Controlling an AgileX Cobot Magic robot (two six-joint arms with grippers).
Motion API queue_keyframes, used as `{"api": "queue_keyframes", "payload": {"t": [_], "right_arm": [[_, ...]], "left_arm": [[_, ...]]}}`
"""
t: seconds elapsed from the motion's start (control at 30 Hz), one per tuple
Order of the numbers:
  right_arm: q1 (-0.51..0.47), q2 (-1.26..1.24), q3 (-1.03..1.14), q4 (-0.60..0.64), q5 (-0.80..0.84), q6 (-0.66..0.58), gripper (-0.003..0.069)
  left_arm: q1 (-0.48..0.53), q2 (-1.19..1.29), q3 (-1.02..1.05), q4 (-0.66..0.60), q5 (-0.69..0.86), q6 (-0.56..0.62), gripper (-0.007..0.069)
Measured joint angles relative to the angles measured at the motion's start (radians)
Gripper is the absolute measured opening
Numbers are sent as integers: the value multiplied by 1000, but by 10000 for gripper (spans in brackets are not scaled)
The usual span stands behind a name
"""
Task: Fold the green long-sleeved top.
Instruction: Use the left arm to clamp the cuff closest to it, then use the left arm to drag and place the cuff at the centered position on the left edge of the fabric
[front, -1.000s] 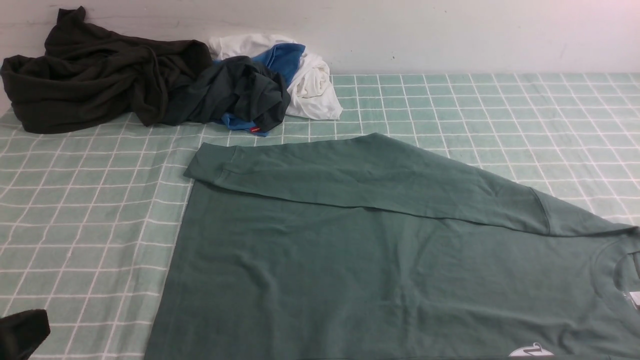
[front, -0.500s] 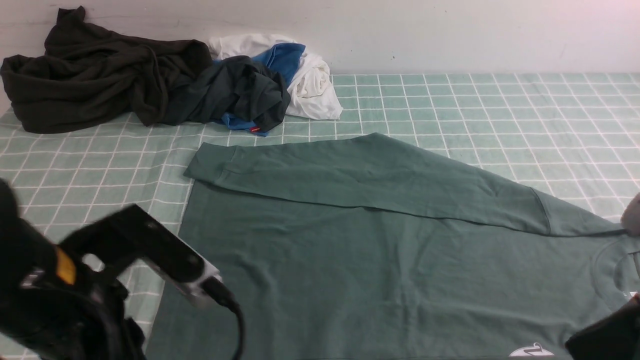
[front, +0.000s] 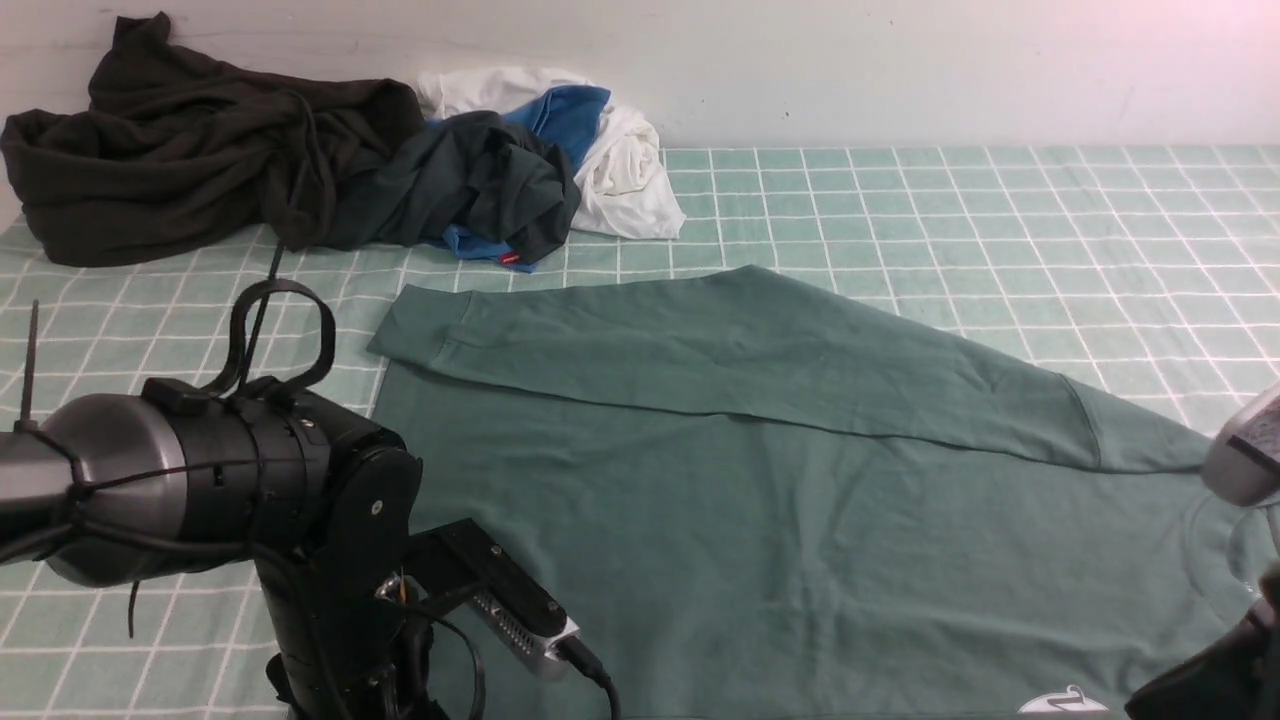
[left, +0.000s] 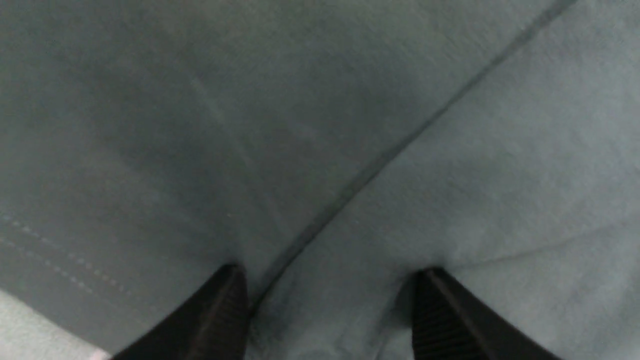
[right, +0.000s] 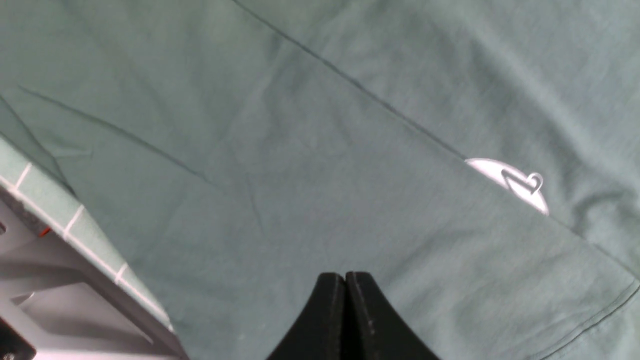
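1. A checked cloth (front: 1000, 220), pale green with white lines, covers the whole surface up to the back wall.
2. The top (front: 750, 560) lies flat on the cloth in the near middle. Its hem is to the left and its collar is at the right edge of the front view. One sleeve (front: 750, 345) is folded across the far side of the body, with the cuff pointing left.
3. A dark heap (front: 180, 160) of clothes sits at the far left against the wall, close behind the top.
4. The left arm (front: 200, 480) is low at the near left, over the top's hem corner.
5. A white garment (front: 625, 170) and a blue one (front: 565, 115) are bunched just beside the dark heap.
6. The left gripper (left: 330, 280) has its jaws spread. One fingertip is on each side of a fold line in the top, right at the fabric.
7. The right gripper (right: 345, 280) has its jaws pressed together with nothing between them. It is over the top near the cloth's edge.
8. A small white logo (right: 510, 182) shows half hidden under a folded edge.
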Motion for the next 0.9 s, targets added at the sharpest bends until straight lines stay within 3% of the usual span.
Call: {"api": "queue_keyframes", "payload": {"t": [0.07, 0.23, 0.3, 0.57, 0.77, 0.9], "right_arm": [[0, 0, 0, -1, -11, 0, -14], [0, 0, 0, -1, -29, 0, -14], [0, 0, 0, -2, -40, 0, -14], [0, 0, 0, -93, -125, 31, -14], [0, 0, 0, -251, -188, 170, -14], [0, 0, 0, -289, -188, 195, -14]], "left_arm": [[-2, 1, -2, 0, 7, -4, 345], [-2, -9, -37, -19, 60, -3, 74], [-2, -31, -70, -20, 97, -3, 27], [-2, -49, -389, 70, 234, -2, 16], [-2, 117, -682, 149, 295, 8, 17], [-2, 224, -780, 163, 318, 22, 26]]}}
